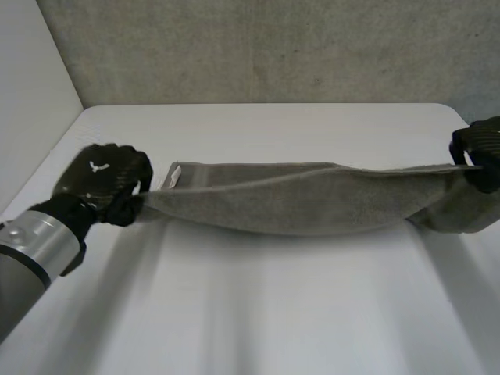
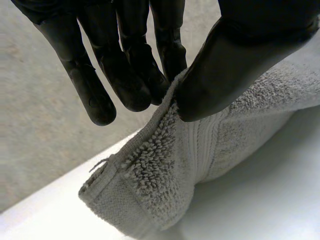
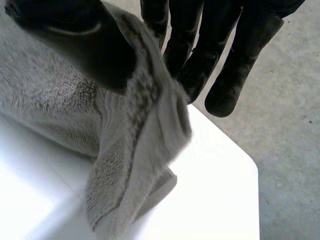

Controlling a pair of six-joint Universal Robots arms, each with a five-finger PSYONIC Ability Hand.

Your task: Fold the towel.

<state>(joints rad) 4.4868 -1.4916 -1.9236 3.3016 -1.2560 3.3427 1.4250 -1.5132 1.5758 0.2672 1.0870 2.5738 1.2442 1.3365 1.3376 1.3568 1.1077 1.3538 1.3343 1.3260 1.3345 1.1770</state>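
A grey towel [image 1: 312, 199] stretches across the white table [image 1: 258, 312], lifted at both ends and sagging in the middle. My left hand [image 1: 105, 183] pinches its left end: in the left wrist view the thumb [image 2: 225, 70] presses the towel [image 2: 165, 175] against the fingers [image 2: 125, 75], and a corner hangs below. My right hand [image 1: 480, 152] holds the right end at the table's right edge. There the thumb [image 3: 85, 45] and fingers [image 3: 200, 55] pinch the towel [image 3: 125, 150], whose corner droops under them. A small white label [image 1: 173, 175] shows near the left end.
A grey concrete floor shows beyond the table. The table's far right corner [image 3: 240, 165] lies close under my right hand, with grey floor [image 3: 290, 150] beyond it.
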